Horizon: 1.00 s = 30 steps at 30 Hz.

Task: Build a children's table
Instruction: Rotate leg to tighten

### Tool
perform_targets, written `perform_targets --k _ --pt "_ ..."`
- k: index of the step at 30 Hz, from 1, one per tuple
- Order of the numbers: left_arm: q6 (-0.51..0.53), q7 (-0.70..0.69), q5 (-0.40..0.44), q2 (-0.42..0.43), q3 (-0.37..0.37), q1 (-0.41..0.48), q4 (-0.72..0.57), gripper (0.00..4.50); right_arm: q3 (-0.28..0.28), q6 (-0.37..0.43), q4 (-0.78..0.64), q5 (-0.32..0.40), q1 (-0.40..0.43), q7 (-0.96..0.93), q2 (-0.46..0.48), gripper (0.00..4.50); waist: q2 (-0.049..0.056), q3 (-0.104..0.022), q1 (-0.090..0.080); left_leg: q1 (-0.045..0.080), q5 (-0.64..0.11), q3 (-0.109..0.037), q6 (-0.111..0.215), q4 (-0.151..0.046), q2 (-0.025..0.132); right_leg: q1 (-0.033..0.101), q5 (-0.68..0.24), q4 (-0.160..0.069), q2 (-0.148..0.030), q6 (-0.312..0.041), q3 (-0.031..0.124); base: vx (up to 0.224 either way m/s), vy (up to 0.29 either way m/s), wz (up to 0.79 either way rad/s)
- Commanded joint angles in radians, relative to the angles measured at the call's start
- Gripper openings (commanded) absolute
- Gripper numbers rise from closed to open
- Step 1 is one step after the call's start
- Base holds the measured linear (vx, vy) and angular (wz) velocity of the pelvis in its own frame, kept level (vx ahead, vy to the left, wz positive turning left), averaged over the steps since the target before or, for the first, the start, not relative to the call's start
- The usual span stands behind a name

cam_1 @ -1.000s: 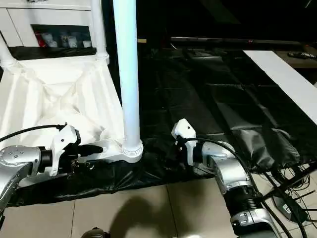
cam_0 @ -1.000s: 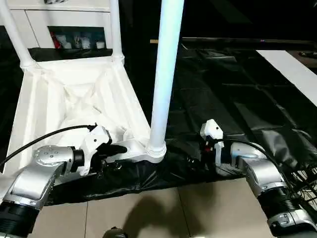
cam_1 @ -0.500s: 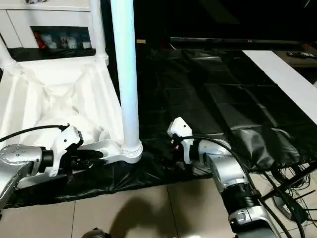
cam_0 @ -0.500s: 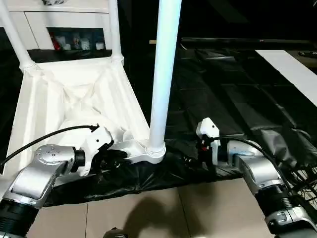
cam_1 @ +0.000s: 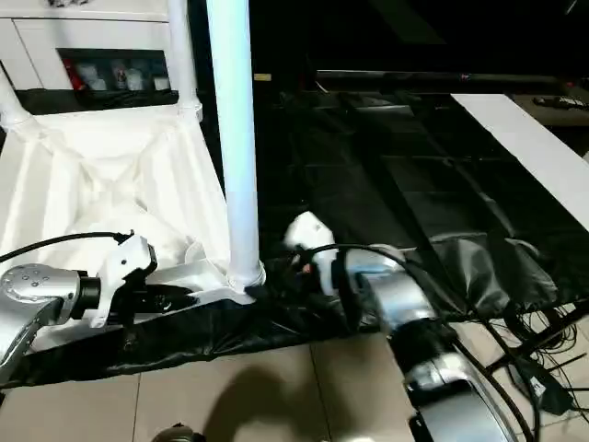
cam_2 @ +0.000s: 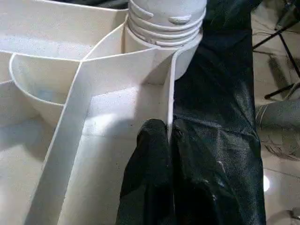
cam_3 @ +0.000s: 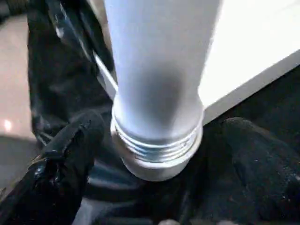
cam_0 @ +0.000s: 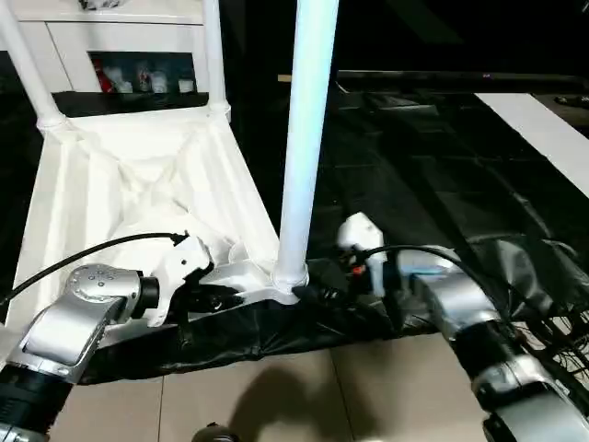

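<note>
— Where is your children's table (cam_0: pixel 138 193) right now?

— It lies upside down on the black sheet (cam_0: pixel 433 184) that covers the work table, ribbed underside facing up, on the left of the scene. Three legs stand up from its corner sockets: two at the far corners and the near-right leg (cam_0: pixel 304 138), a tall white tube whose threaded base sits in the socket at the corner closest to you.

— And your left hand (cam_0: pixel 219 296)?

— It is clamped on the thin white rim (cam_2: pixel 169 93) of the table's near edge, just left of that socket. In the wrist view you see one black finger (cam_2: pixel 150 159) on each side of the rim, pressed against it.

— Your right hand (cam_3: pixel 154 154)?

— Its fingers are spread wide, one on each side of the near-right leg's base, low by the socket. Neither visibly touches the tube. Beyond the table, a white cabinet (cam_0: pixel 120 37) stands at the far left.
</note>
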Motion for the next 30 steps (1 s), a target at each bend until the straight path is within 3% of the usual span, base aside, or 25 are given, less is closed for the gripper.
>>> perform_targets --k 1,8,9,13,21,30 --pt "0.01 -0.018 0.013 -0.017 -0.042 0.001 0.031 0.05 0.018 -0.043 0.052 -0.034 -0.039 -0.021 0.014 4.5 0.014 -0.064 -0.004 0.019 -0.253 -0.019 -0.03 -0.074 0.031 0.037 -0.206 -0.071 -0.072 -0.2 0.051 0.0 0.0 0.0" --pt "-0.021 -0.02 0.028 -0.049 -0.055 -0.042 0.09 0.0 0.009 -0.062 0.122 -0.018 -0.079 -0.006 0.057 4.07 0.012 -0.061 0.002 0.021 -0.272 -0.02 -0.03 -0.077 0.032 0.037 -0.233 -0.074 -0.073 -0.187 0.052 0.0 0.0 0.0" --pt "-0.029 -0.022 0.029 -0.052 -0.057 -0.049 0.101 0.0 0.007 -0.067 0.134 -0.012 -0.083 0.004 0.063 3.81 0.011 -0.061 0.001 0.021 -0.285 -0.021 -0.032 -0.078 0.032 0.037 -0.258 -0.076 -0.074 -0.181 0.052 0.0 0.0 0.0" --pt "-0.043 -0.03 0.033 -0.058 -0.059 -0.058 0.125 0.0 0.003 -0.089 0.168 -0.013 -0.092 0.017 0.071 3.57 0.014 -0.057 0.001 0.026 -0.337 -0.025 -0.042 -0.081 0.034 0.033 -0.354 -0.086 -0.078 -0.161 0.054 0.0 0.0 0.0" --pt "-0.066 -0.051 0.043 -0.065 -0.06 -0.069 0.163 0.0 -0.023 -0.095 0.203 0.009 -0.104 0.028 0.086 2.96 0.021 -0.062 0.002 0.024 -0.31 -0.023 -0.037 -0.079 0.034 0.036 -0.278 -0.078 -0.076 -0.184 0.053 0.0 0.0 0.0" --pt "-0.06 -0.049 0.039 -0.101 -0.062 -0.092 0.196 0.0 -0.054 -0.072 0.216 0.036 -0.085 0.031 0.112 2.74 0.025 -0.062 0.003 0.025 -0.327 -0.024 -0.039 -0.081 0.035 0.034 -0.31 -0.082 -0.076 -0.179 0.053 0.0 0.0 0.0"
